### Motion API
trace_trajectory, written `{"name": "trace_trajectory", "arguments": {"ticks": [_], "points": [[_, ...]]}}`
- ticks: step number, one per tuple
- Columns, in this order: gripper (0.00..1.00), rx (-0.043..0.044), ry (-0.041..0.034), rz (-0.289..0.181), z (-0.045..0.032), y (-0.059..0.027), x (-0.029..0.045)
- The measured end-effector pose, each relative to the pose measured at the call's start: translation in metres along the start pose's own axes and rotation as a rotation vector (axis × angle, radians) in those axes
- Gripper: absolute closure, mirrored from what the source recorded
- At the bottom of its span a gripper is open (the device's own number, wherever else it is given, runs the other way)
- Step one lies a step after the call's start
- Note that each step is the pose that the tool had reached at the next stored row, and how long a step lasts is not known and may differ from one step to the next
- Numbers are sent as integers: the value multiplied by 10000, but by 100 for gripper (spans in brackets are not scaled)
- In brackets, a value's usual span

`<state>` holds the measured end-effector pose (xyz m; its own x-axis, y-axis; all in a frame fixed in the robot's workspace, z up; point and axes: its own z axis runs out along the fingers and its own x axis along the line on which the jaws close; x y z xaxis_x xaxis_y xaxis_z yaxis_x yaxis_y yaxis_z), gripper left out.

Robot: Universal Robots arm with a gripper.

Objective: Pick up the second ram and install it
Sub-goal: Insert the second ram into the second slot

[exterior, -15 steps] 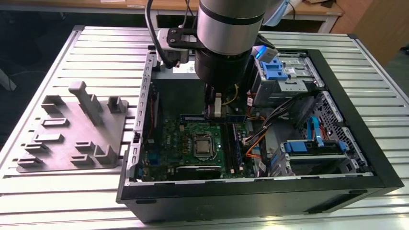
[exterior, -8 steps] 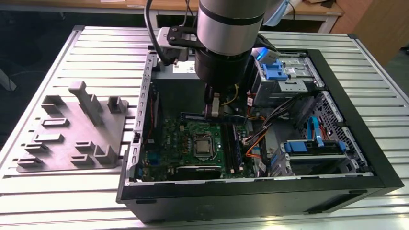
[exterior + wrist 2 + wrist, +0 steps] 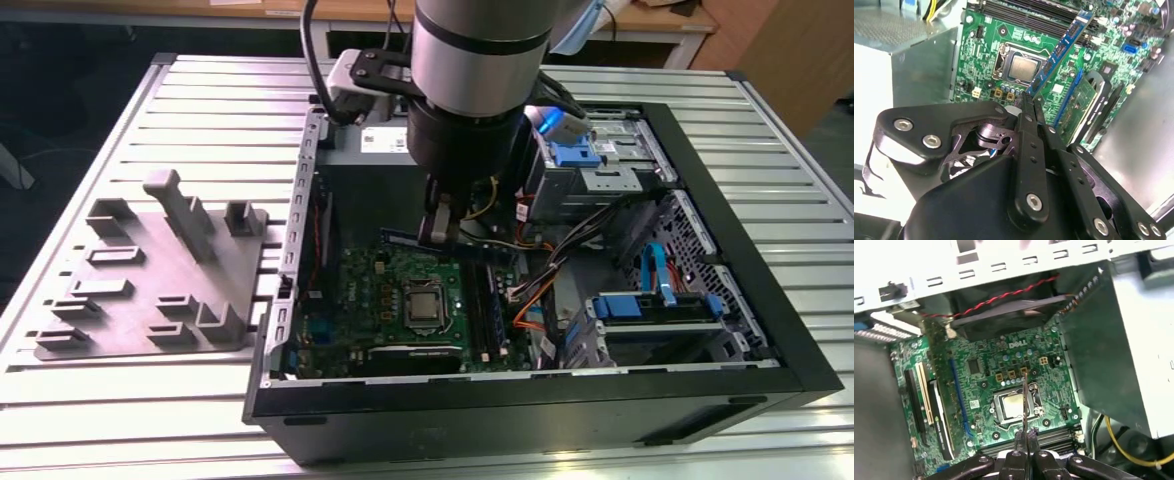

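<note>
My gripper [image 3: 437, 232] is inside the open computer case, shut on the second ram [image 3: 483, 250], a long thin dark stick held level above the green motherboard [image 3: 380, 290]. In the second wrist view the ram [image 3: 1064, 47] runs out from the gripper [image 3: 1030, 100] as a blue-edged board, slanting over the processor socket [image 3: 1021, 67]. The first wrist view shows the ram [image 3: 1024, 395] edge-on as a thin line above the socket, rising from the gripper [image 3: 1026, 434]. The long black memory slots [image 3: 487, 310] lie just beside the socket, below the stick.
A grey moulded holder tray [image 3: 160, 280] lies on the ribbed table at the exterior view's left. In the case are the grey power-supply box [image 3: 367, 175], blue drive bays [image 3: 587, 150], orange and black cables [image 3: 534, 300] and an expansion card [image 3: 1084, 107].
</note>
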<state>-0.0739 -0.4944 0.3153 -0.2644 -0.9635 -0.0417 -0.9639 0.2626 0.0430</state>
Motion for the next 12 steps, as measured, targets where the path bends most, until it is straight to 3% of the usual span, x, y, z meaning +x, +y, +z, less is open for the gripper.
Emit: {"name": "trace_trajectory", "arguments": {"ticks": [12], "points": [[88, 90, -92, 2143, 16, -1, 1]]}}
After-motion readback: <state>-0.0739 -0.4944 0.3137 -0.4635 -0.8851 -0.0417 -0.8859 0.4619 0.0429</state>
